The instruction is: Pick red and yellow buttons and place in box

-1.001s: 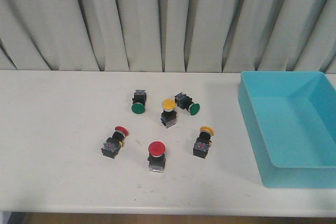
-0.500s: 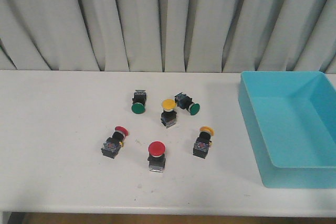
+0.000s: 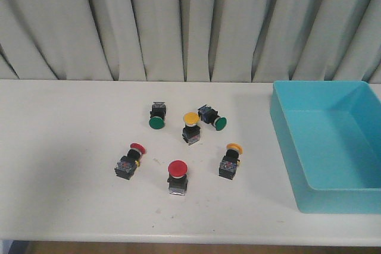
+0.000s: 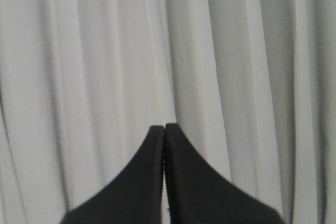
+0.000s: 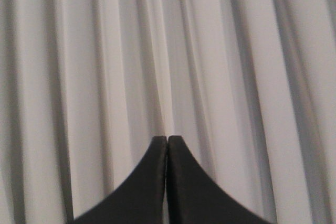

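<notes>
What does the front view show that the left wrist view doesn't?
Only the front view shows the work: the table, the empty box, two red buttons, two yellow buttons and two green buttons. Neither arm appears there. Only the left wrist view shows the left gripper, fingertips pressed together, holding nothing. Both show the pale pleated curtain behind.
</notes>
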Robot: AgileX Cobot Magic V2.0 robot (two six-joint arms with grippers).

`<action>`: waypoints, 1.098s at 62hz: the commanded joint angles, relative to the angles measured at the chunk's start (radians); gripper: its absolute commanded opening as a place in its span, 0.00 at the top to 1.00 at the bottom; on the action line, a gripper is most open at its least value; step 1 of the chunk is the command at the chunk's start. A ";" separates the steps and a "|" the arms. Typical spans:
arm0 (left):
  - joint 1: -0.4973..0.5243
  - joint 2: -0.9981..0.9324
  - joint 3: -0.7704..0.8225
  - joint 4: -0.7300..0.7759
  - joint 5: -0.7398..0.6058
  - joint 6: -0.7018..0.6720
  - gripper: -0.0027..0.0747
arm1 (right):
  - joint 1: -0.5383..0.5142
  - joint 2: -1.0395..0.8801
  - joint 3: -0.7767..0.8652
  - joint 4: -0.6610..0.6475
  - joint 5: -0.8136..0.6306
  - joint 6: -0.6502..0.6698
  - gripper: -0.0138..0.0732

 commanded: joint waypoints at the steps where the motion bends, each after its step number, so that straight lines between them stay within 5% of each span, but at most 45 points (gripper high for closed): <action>1: -0.035 0.127 -0.134 -0.002 -0.026 -0.003 0.97 | 0.002 0.122 -0.127 -0.012 0.012 -0.005 0.85; 8: -0.095 0.222 -0.176 -0.002 -0.076 -0.003 0.97 | 0.002 0.191 -0.160 -0.007 -0.049 -0.005 0.85; 16: -0.119 0.297 -0.176 -0.022 -0.151 -0.007 0.97 | 0.001 0.232 -0.158 -0.011 0.058 -0.010 0.85; 30: -0.119 0.376 -0.182 -0.059 -0.007 -0.002 0.91 | 0.002 0.339 -0.158 -0.106 0.309 -0.090 0.74; 36: -0.119 0.417 -0.182 -0.059 0.034 -0.002 0.80 | 0.002 0.348 -0.158 -0.127 0.350 -0.107 0.58; 50: -0.134 0.519 -0.236 -0.062 0.208 0.001 0.34 | 0.002 0.364 -0.158 -0.125 0.437 -0.107 0.19; 58: -0.213 0.601 -0.354 -0.062 0.353 0.002 0.17 | 0.002 0.384 -0.158 -0.109 0.509 -0.107 0.13; 68: -0.348 0.728 -0.487 -0.062 0.514 0.002 0.16 | 0.002 0.410 -0.094 -0.081 0.493 -0.107 0.16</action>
